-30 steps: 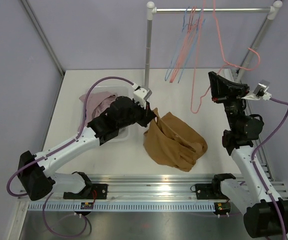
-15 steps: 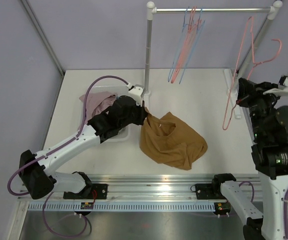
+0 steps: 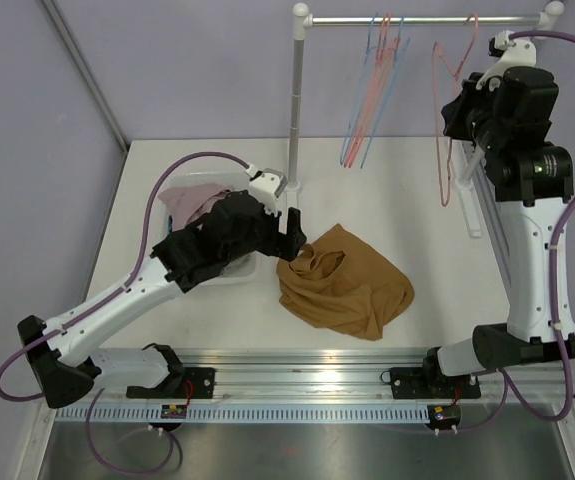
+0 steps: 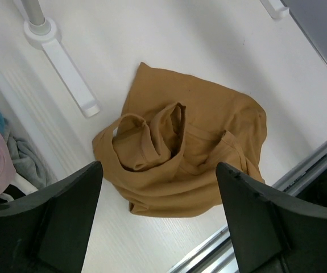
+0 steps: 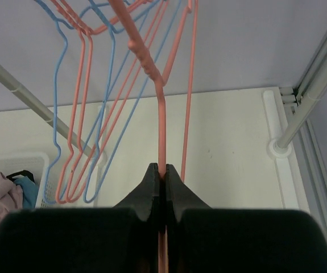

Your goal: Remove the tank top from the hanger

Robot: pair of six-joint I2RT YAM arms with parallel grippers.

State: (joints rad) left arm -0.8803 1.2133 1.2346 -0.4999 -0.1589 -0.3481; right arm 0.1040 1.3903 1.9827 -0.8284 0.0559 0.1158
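The brown tank top (image 4: 180, 153) lies crumpled on the table (image 3: 397, 180), off its hanger. The left claw (image 4: 158, 168) hangs above it, spread wide and empty. The right claw (image 5: 163, 170) pinches the pink hanger (image 5: 161, 114) near the rail (image 3: 417, 19); hooking it there looks next

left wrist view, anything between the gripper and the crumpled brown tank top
Nothing: the left wrist view shows the open left gripper facing the crumpled brown fabric tank top with only air between.

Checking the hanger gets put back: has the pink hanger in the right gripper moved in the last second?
Yes. The pink hanger has moved from over the table across to the rack's top rail, right of the other hangers.
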